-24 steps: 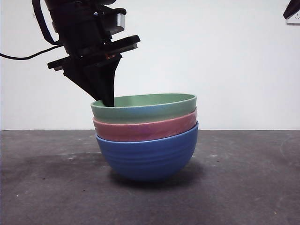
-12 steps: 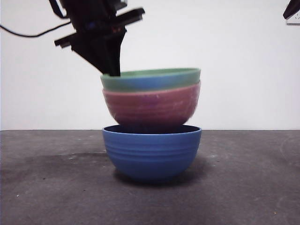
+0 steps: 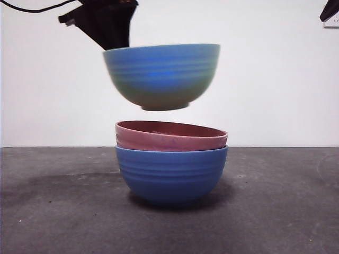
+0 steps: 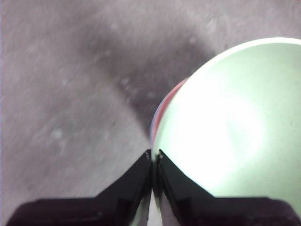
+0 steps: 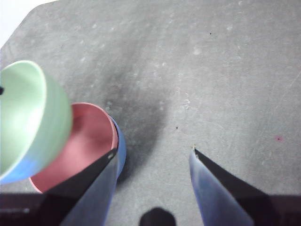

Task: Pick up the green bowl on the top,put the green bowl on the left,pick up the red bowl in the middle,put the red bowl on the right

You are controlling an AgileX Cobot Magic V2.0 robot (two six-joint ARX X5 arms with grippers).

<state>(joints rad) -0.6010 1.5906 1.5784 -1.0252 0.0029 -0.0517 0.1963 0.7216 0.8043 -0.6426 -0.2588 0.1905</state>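
Observation:
The green bowl [image 3: 161, 76] hangs in the air above the stack; its outside looks blue-green in the front view. My left gripper [image 3: 117, 45] is shut on its left rim, as the left wrist view [image 4: 154, 153] shows, with the bowl's pale inside [image 4: 230, 122] beside the jaws. The red bowl [image 3: 169, 136] sits nested in the blue bowl [image 3: 170, 177] on the table, directly below. My right gripper [image 5: 153, 150] is open and empty, high at the right, and sees the green bowl [image 5: 28, 117] and red bowl [image 5: 87, 141].
The dark grey table [image 3: 275, 211] stretches left and right of the stack. A white wall stands behind. The waiting right arm shows only as a black tip [image 3: 329, 9] at the top right corner.
The left gripper rose with the green bowl. The red bowl, lifted along with it half a second ago, has dropped back into the blue bowl.

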